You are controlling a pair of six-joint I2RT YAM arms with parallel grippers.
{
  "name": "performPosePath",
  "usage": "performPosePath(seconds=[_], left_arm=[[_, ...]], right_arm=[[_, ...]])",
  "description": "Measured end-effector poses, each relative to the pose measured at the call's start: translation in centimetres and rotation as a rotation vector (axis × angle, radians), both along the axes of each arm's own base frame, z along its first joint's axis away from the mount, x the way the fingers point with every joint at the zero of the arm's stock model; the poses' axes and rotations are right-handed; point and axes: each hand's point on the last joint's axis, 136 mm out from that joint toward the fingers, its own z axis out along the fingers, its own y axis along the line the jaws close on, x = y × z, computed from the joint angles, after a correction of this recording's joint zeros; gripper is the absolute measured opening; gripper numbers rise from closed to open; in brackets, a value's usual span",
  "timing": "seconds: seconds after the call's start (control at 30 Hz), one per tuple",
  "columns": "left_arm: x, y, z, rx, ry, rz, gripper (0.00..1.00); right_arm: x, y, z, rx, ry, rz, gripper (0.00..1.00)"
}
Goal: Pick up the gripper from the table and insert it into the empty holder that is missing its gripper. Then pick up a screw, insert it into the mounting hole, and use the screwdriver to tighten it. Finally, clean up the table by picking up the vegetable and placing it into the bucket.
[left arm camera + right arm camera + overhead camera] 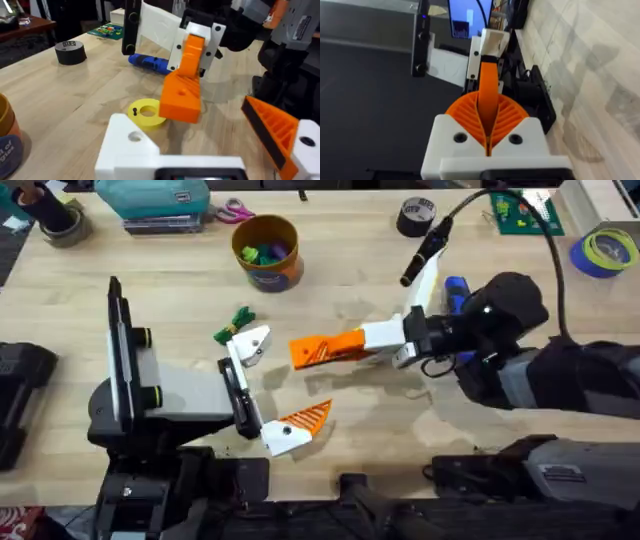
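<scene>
My right gripper [335, 346] is shut on the loose orange gripper [308, 352], which it holds level just above the table. That orange gripper [488, 90] sits clamped between my ribbed pads [465, 116] and points at the white holder [492, 42]. The bare holder [254, 344] is one finger of my open left gripper [273, 385]; the other finger carries an orange wedge [305, 418]. From the left wrist, the held gripper [182, 95] hangs close beyond the holder [127, 145]. The green vegetable [235, 323] lies beside the holder. Farther back stands the bucket [268, 252]. The blue screwdriver [150, 62] lies behind the right arm.
A yellow ring [147, 112] lies on the table under the held piece. A black tape roll [416, 216] and a green circuit board [525, 215] sit at the back right, a teal case [155, 200] and scissors [235, 212] at the back left.
</scene>
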Motion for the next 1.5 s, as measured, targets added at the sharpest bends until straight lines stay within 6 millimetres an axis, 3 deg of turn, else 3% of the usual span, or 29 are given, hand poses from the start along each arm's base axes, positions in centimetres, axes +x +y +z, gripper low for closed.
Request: performPosePath(seconds=[0.3,0.77,1.0,1.17,1.37,1.5], left_arm=[[0.0,0.0,0.0,0.0,0.0,0.0,0.985],[0.0,0.0,0.0,0.0,0.0,0.0,0.985],[0.0,0.0,0.0,0.0,0.0,0.0,0.985],[0.0,0.0,0.0,0.0,0.0,0.0,0.985],[0.0,0.0,0.0,0.0,0.0,0.0,0.985],[0.0,0.0,0.0,0.0,0.0,0.0,0.985]], right_arm=[[-1.9,0.6,0.9,0.023,-0.061,0.097,0.009],[-2.0,0.7,1.0,0.022,-0.041,0.106,0.009],[-2.2,0.6,2.1,0.048,-0.073,0.112,0.009],[-2.1,0.7,1.8,0.042,-0.036,0.113,0.009],[-1.4,1.1,0.0,0.011,0.051,0.109,0.009],[-1.0,1.5,0.4,0.019,0.036,0.116,0.009]])
